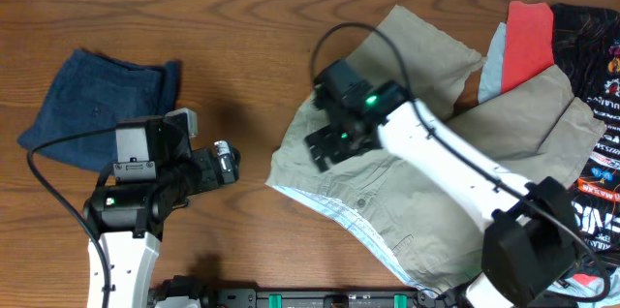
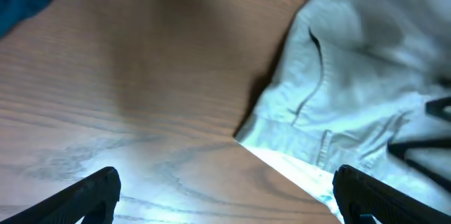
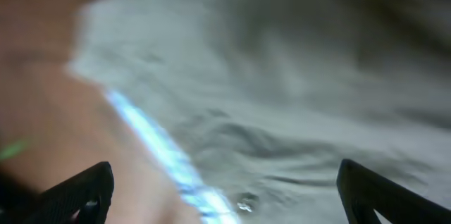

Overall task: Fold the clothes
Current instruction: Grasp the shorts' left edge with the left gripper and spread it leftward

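The pale khaki-grey shorts (image 1: 407, 201) lie spread at the right of the table, their light-blue waistband lining (image 1: 339, 213) showing along the front-left edge. My right gripper (image 1: 327, 141) is open and hovers over the shorts' left part; in its wrist view (image 3: 225, 196) the blurred fabric (image 3: 282, 97) and blue lining (image 3: 169, 160) fill the frame. My left gripper (image 1: 225, 161) is open and empty over bare wood, left of the shorts; its wrist view (image 2: 225, 196) shows the shorts' corner (image 2: 338, 104).
Folded navy shorts (image 1: 92, 105) lie at the far left. A red piece (image 1: 528, 42), a light-blue piece (image 1: 492, 71) and a black printed piece (image 1: 596, 105) lie at the far right, partly under the khaki shorts.
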